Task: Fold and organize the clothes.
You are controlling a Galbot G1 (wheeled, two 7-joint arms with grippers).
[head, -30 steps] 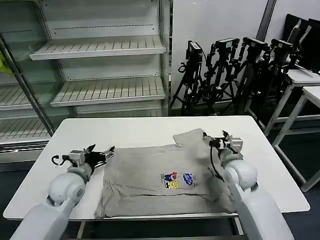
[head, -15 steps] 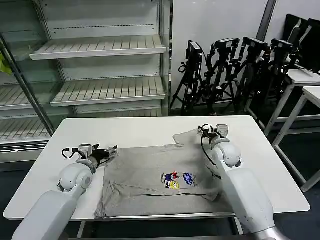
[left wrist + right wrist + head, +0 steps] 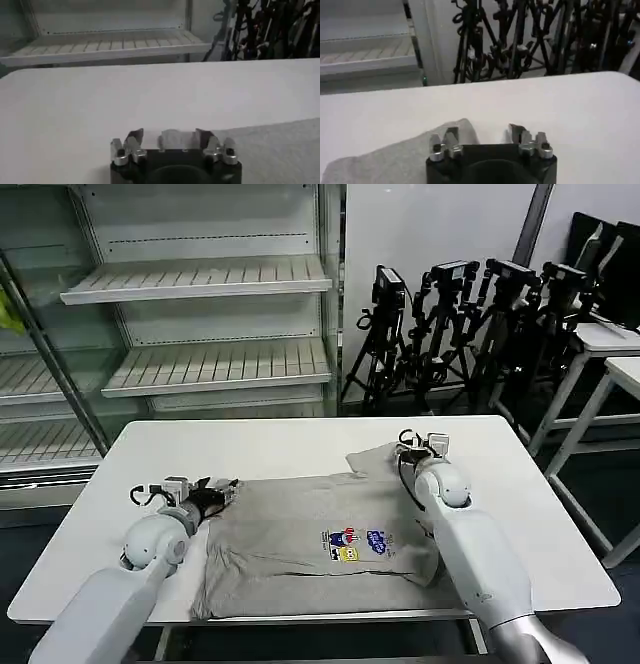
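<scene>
While both arms cover shirt [image 3: 320,539] edges, left gripper [image 3: 169,138] and right gripper [image 3: 484,132] fingers stand parted.

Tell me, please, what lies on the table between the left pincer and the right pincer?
In the head view, the grey shirt spans the stretch between the left pincer and the right pincer; nothing else lies there.

L tool [image 3: 169,140] low over white tabletop [image 3: 100,100], fingers [image 3: 134,136] spread apart w/ grey shirt [image 3: 280,150] edge between them. Shelf unit [image 3: 110,45] & tripods [image 3: 270,25] behind.
</scene>
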